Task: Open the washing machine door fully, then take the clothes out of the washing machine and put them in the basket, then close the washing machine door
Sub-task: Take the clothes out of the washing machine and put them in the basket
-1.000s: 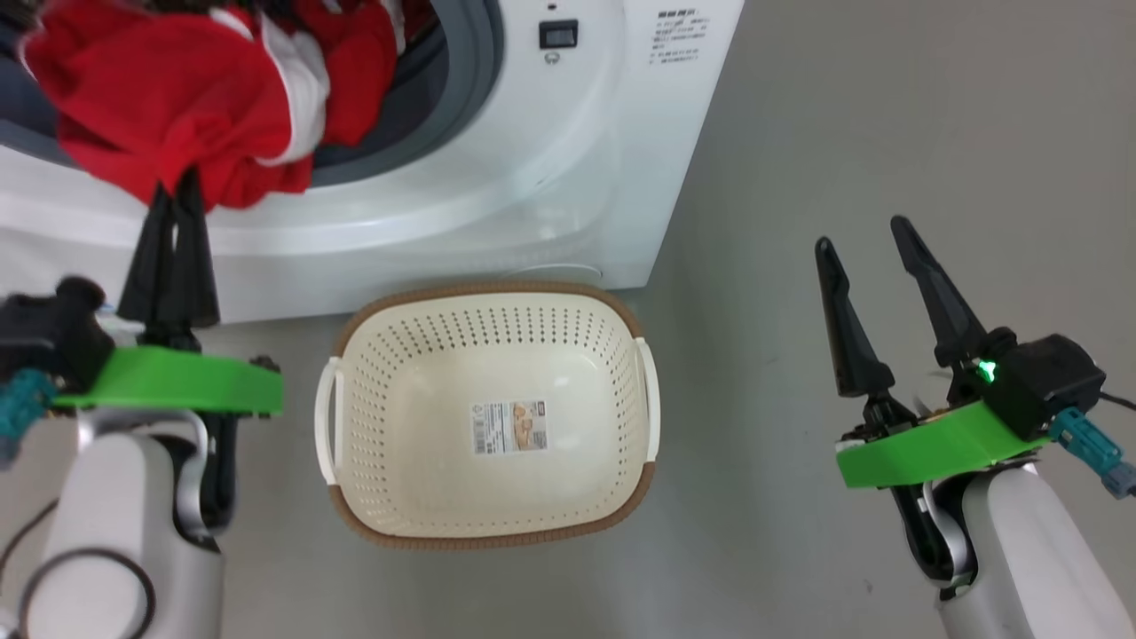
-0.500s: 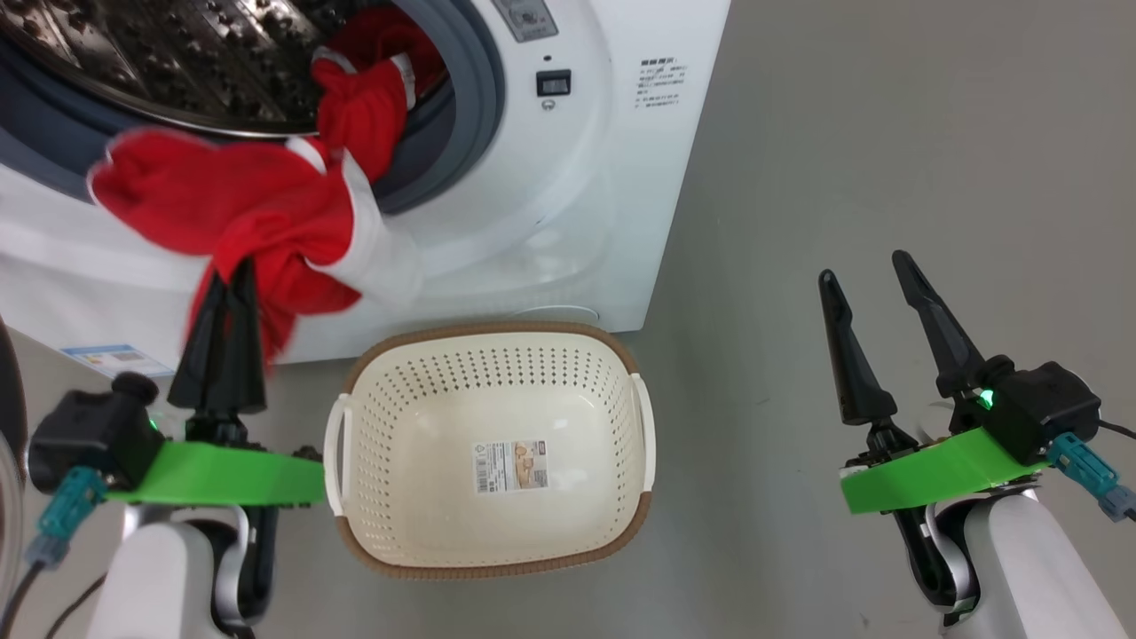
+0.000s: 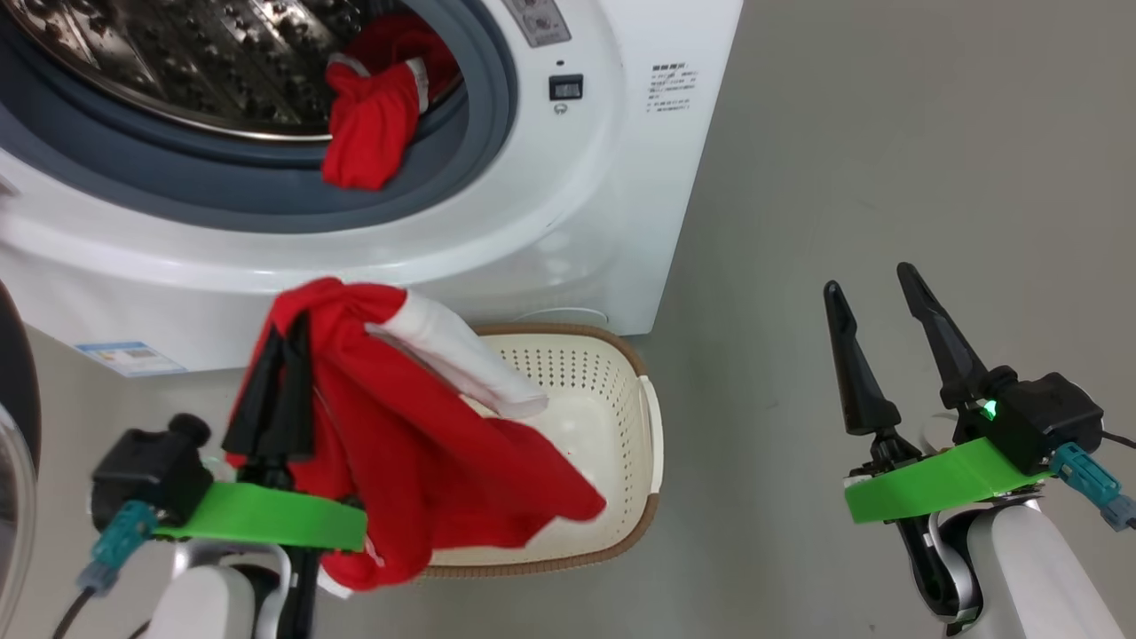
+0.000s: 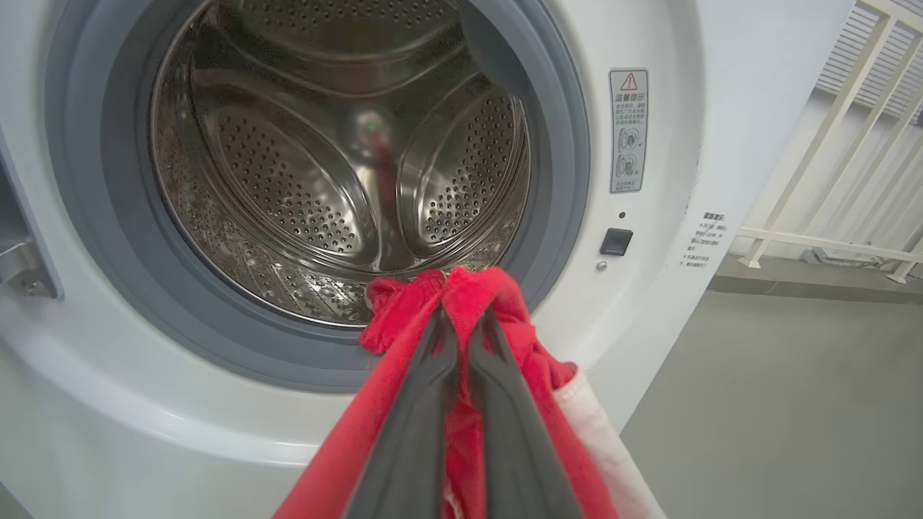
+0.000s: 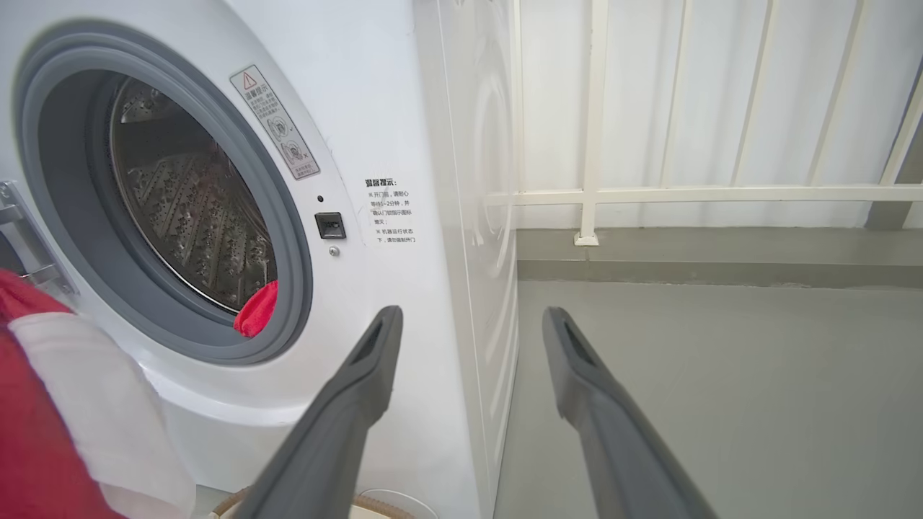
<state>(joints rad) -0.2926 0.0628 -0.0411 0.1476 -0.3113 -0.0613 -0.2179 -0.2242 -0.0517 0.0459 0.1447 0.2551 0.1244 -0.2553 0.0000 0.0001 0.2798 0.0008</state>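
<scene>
Red garment [image 3: 426,461] is clamped between the closed fingers of the left gripper [image 3: 286,355] and suspended over the basket [image 3: 621,348]. The right gripper [image 3: 868,279] is held spread, empty.

Black-fingered end effectors [image 3: 282,355] [image 3: 867,277] on green plates [image 3: 932,479], teal plugs [image 3: 1084,470], pale forearms [image 3: 1029,568].

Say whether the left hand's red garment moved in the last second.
Yes. The red-and-white fabric garment, pinched by the left hand, has come out of the white boxy washing machine, down over the cream perforated plastic basket.
</scene>
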